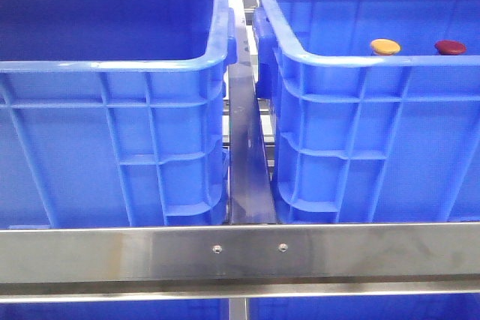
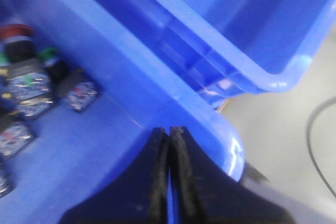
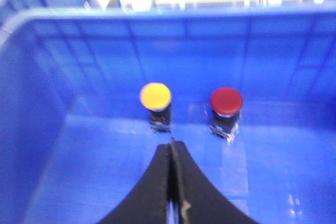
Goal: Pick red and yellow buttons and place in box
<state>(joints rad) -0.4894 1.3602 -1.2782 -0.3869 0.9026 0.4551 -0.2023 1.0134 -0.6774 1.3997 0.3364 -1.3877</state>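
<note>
The yellow button and the red button stood upright side by side, near but not touching, on the floor of the right blue box, close to its far wall. The right gripper hung just in front of them, clenched and holding nothing. The left gripper was also clenched and without load, above the rim of another crate that contained several switch parts.

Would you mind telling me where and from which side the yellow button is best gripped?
Probably from above, closing the right end effector across the black body just under the domed yellow cap of the yellow button. It stands upright on the blue crate floor, and the cap overhangs the narrower body. The red button stands apart beside it, leaving room for the fingers.
</note>
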